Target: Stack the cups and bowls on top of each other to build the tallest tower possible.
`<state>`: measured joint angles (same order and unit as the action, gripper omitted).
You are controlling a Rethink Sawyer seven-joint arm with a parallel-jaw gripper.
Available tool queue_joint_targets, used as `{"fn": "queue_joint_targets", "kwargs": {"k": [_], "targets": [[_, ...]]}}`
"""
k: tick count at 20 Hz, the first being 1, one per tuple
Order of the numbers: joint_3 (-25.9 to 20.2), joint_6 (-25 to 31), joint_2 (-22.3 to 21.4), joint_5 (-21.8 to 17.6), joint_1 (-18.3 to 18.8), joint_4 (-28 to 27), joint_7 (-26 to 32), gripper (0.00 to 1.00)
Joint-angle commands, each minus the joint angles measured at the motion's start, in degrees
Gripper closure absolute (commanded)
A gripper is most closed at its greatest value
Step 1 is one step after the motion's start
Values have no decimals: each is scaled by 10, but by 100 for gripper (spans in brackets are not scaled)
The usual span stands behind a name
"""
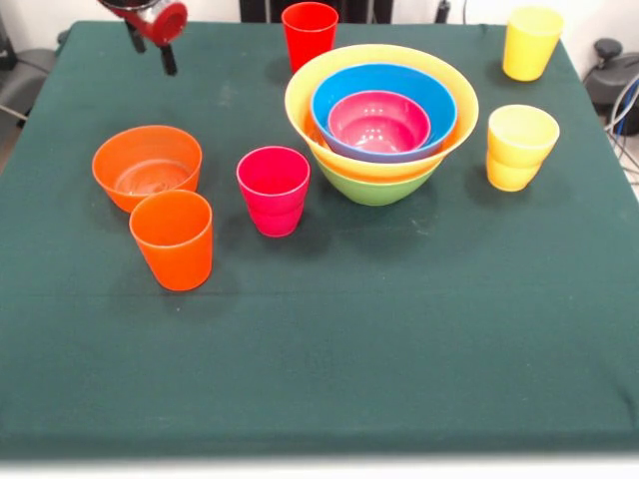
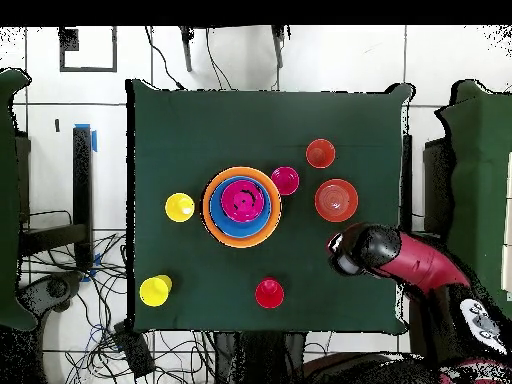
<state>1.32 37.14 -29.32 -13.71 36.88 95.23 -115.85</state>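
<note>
The tower (image 1: pixel 379 185) is a green bowl holding the wide yellow bowl (image 1: pixel 300 95), the blue bowl (image 1: pixel 439 100) and the magenta-pink bowl (image 1: pixel 379 122), nested open side up; it also shows in the overhead view (image 2: pixel 241 205). The orange bowl (image 1: pixel 147 165) sits at the left, with an orange cup (image 1: pixel 172 239) in front of it. A magenta-pink cup (image 1: pixel 273 190) stands left of the tower. A red cup (image 1: pixel 309 35) stands behind it. Two yellow cups (image 1: pixel 529 42) (image 1: pixel 519 147) stand at the right. My gripper (image 1: pixel 154 58) hangs open and empty above the far left, beyond the orange bowl.
In the overhead view my arm (image 2: pixel 420 262) reaches in from the lower right, with the gripper (image 2: pixel 345 252) just below the orange bowl (image 2: pixel 336 200). The green cloth-covered table (image 1: pixel 319 359) is bare along its near side. Cables and equipment lie off the table's edges.
</note>
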Motion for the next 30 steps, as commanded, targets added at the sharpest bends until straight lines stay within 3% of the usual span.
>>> {"fn": "queue_joint_targets", "kwargs": {"k": [1, 4, 6, 18, 25, 30], "targets": [[-82, -3, 26, -32, 5, -48, 75, 0], [-78, 37, -25, -21, -5, -31, 65, 0], [-83, 50, -35, -14, -3, -33, 65, 0], [-119, 100, -5, -6, 36, -93, 93, 0], [-128, 119, -15, -9, 34, -100, 77, 0], [-132, 115, 2, -12, 30, -117, 72, 0]]}}
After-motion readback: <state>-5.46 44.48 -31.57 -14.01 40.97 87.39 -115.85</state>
